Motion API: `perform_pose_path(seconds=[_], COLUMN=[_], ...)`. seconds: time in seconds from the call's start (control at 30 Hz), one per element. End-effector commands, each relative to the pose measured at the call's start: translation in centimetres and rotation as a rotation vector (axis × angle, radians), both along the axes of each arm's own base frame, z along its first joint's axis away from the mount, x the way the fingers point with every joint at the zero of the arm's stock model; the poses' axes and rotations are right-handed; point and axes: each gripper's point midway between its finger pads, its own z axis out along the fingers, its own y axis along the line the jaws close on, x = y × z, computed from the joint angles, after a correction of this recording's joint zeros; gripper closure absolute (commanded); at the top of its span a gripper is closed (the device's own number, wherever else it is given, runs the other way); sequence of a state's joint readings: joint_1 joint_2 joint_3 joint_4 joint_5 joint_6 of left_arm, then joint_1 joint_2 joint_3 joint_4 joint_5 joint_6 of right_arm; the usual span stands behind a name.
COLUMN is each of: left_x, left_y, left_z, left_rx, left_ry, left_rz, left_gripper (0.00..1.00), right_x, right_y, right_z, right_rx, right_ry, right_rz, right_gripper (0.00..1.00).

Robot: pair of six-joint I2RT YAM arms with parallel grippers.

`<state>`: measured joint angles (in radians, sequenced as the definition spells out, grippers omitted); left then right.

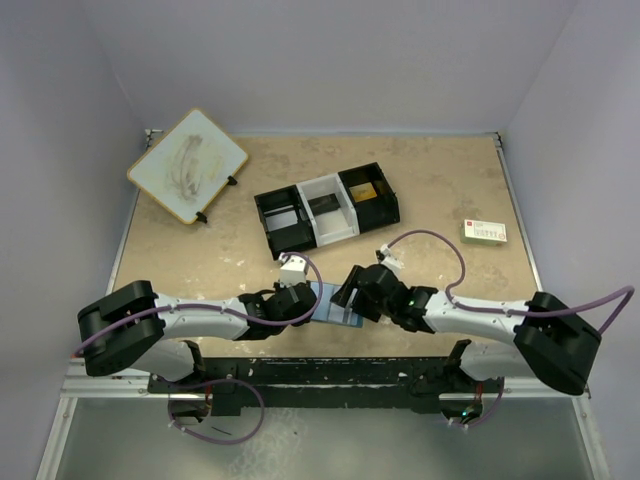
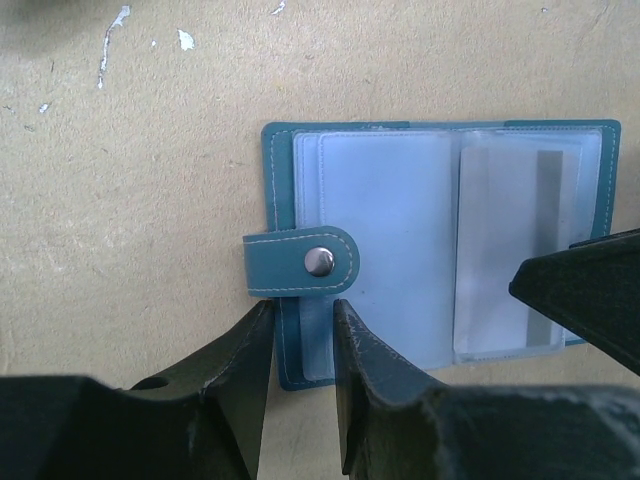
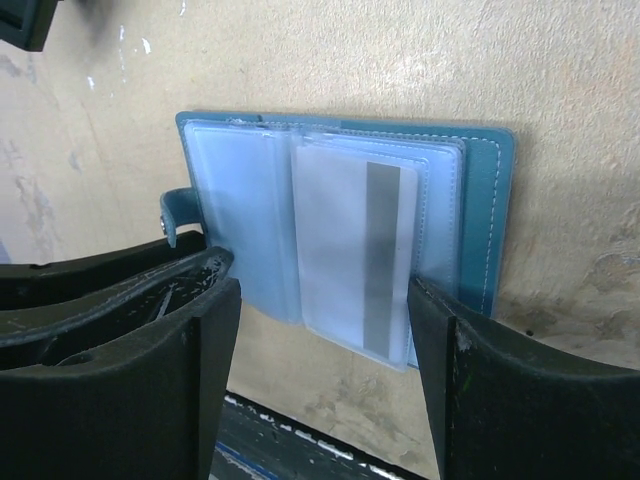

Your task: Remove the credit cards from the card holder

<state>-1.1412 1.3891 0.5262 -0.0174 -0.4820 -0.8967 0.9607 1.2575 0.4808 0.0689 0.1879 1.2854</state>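
Your table [image 1: 440, 190]: beige stone-look top, mottled, flecked with white scuffs. Your enclosure: 3 plain pale-lilac walls, namely back wall [image 1: 330, 60], left wall [image 1: 50, 150] and right wall [image 1: 590, 130], meeting the table's edges. Metal rail [image 1: 90, 384] along your near edge. Light: soft, even, faint shadows.

Seen past right gripper [image 3: 322, 300], fingers spread wide: card holder [image 3: 482, 200] opened flat on tan table [image 3: 560, 100]. Between the fingers, a clear sleeve with grey-striped card [image 3: 383, 260], stripe nearer one finger. Just beyond the other finger, the snap tab [image 3: 177, 216].
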Motion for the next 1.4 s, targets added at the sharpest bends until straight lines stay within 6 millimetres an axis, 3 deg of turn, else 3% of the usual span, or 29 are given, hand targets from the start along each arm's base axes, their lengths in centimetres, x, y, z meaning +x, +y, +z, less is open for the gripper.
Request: perform_pose_path(seconds=[0.0,0.33,0.73,0.97,1.2,1.37], left_x=[-0.3,-0.3,-0.3,-0.3,-0.6,-0.6], left_y=[-2.4,-2.4,-2.5,-1.8,0.7,1.7], left_z=[1.4,1.5,1.5,1.8,3.3,5.3], left_rx=[-0.092,-0.094,-0.092,-0.086,-0.092,-0.152], left_ry=[0.008,0.006,0.007,-0.002,-0.03,-0.058], left_rz=[-0.04,-0.04,-0.039,-0.016,0.051,0.085], left_gripper=[0.73,0.73,0.73,0.74,0.72,0.7], right_x=[0.0,0.5,0.9,1.3,3.4,4.5], right_y=[2.7,3.1,4.5,5.0,2.8,0.5], right_z=[3.6,6.9,6.6,5.2,6.3,6.9], right_rx=[0.196,0.257,0.21,0.144,0.035,0.078], right_ry=[-0.038,-0.116,-0.102,-0.078,-0.152,-0.196], right_rz=[0.02,0.048,0.099,0.135,0.099,0.094], right_gripper=[0.3,0.31,0.31,0.31,0.35,0.43])
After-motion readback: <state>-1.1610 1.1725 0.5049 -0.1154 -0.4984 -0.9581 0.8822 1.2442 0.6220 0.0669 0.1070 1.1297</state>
